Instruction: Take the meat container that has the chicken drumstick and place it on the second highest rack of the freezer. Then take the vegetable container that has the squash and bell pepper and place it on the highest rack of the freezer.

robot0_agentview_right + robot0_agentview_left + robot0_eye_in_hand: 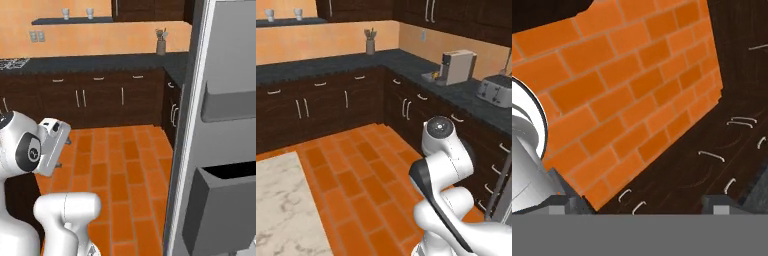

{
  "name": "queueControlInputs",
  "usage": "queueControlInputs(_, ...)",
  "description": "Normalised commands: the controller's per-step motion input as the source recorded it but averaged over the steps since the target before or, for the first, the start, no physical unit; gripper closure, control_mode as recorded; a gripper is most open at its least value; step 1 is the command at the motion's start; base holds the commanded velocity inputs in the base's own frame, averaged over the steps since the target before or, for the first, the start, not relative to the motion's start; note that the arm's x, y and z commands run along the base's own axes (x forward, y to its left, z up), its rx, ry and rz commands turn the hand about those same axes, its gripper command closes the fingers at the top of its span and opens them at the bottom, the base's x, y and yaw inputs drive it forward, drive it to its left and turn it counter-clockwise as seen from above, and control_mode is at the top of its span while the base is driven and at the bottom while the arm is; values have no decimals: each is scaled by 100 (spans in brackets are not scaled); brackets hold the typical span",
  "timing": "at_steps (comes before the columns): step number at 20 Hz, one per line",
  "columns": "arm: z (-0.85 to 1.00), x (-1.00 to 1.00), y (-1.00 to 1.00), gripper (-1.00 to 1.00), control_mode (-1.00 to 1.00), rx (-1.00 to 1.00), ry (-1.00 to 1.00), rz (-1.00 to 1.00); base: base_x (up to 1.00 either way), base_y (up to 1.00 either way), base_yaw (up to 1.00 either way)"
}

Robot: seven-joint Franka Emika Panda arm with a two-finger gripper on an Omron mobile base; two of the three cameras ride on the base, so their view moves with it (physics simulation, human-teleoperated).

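The freezer's open grey door (227, 75) stands at the right of the right base view, with two grey door bins (220, 210) on its inner side. Its long grey handle (500, 189) crosses the right edge of the left base view. My gripper (642, 204) is open, fingertips (562, 203) wide apart with nothing between them, pointing down at the orange brick floor and the dark cabinet fronts. The white hand (51, 145) is held low at the left, away from the freezer. The meat container and drumstick are out of view; what looks like the vegetable container with the squash and bell pepper is on the counter beside the coffee machine.
Dark wood cabinets (321, 107) under a black counter run along the back and right walls. On the counter stand a coffee machine (457, 67), a toaster (496, 90) and a utensil holder (370, 46). A marble top (278, 210) lies at lower left. Orange floor (356, 165) lies between.
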Motion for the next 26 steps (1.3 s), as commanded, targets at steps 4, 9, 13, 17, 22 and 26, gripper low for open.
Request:
queueControlInputs(4, 0, 0, 0, -100, 100, 0, 0, 0, 100, 38, -5)
queueControlInputs(9, 0, 0, 0, -100, 100, 0, 0, 0, 100, 28, -22)
queueControlInputs(13, 0, 0, 0, -100, 100, 0, 0, 0, 100, 21, -40)
queueControlInputs(17, 0, 0, 0, -100, 100, 0, 0, 0, 100, 17, -46)
queueControlInputs(22, 0, 0, 0, -100, 100, 0, 0, 0, 100, 20, -47)
queueControlInputs(26, 0, 0, 0, -100, 100, 0, 0, 0, 100, 16, -49)
